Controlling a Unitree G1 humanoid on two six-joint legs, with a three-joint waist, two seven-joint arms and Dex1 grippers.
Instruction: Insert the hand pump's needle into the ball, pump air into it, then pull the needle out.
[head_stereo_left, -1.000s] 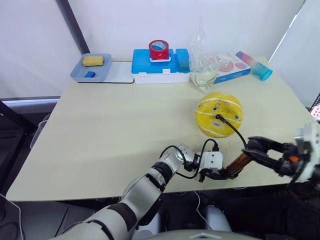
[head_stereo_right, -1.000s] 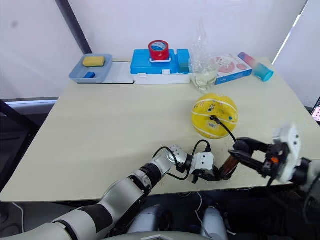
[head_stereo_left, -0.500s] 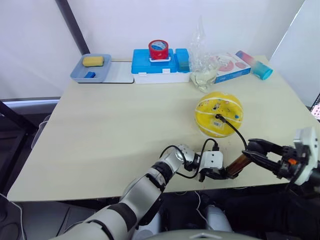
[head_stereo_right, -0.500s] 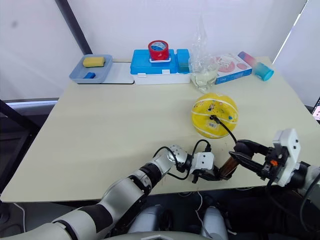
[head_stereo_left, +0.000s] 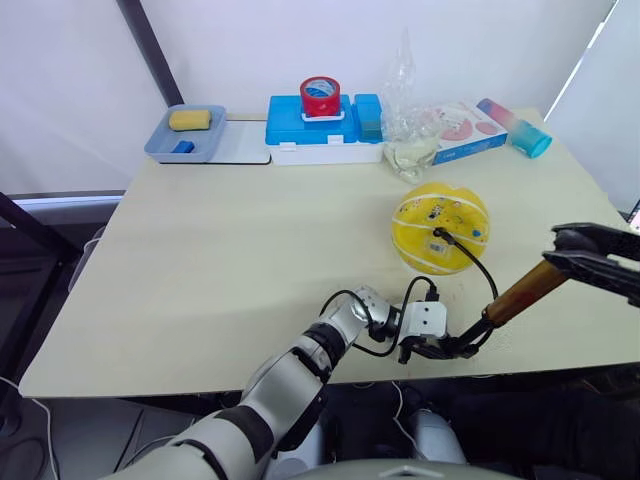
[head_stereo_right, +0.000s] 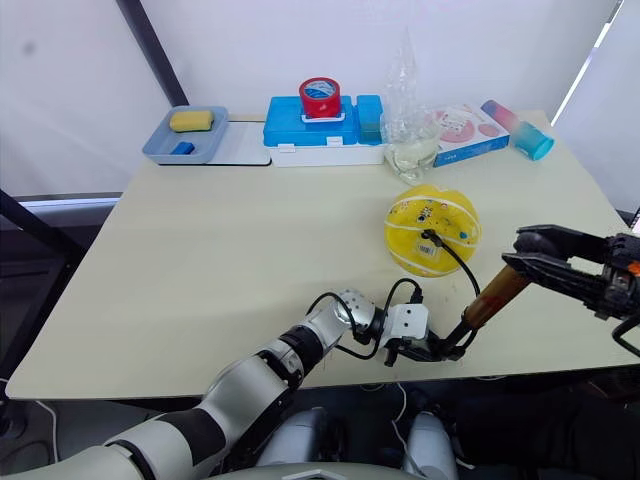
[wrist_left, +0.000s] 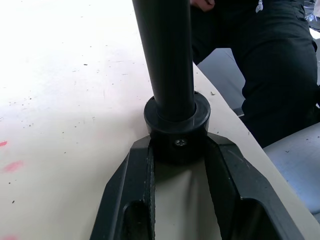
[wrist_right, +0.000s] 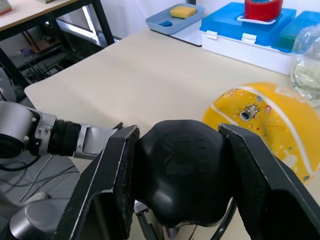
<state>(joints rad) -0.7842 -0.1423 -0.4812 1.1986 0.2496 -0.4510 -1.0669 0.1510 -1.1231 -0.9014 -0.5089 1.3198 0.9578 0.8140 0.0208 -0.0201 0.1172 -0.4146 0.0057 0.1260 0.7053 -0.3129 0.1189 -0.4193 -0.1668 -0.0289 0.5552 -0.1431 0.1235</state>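
Left eye view, lower centre: the left end effector (head_stereo_left: 440, 349) clamps the base cap of the hand pump (head_stereo_left: 517, 297) at the near table (head_stereo_left: 200, 280) edge. Farther right, the right end effector (head_stereo_left: 565, 248) grips the pump's black handle, with the bronze shaft drawn out long. Beyond, right of centre, the ball (head_stereo_left: 440, 228) sits with the hose (head_stereo_left: 475, 262) plugged into it. Insertion looks done and pumping appears underway; pulling the needle out remains.
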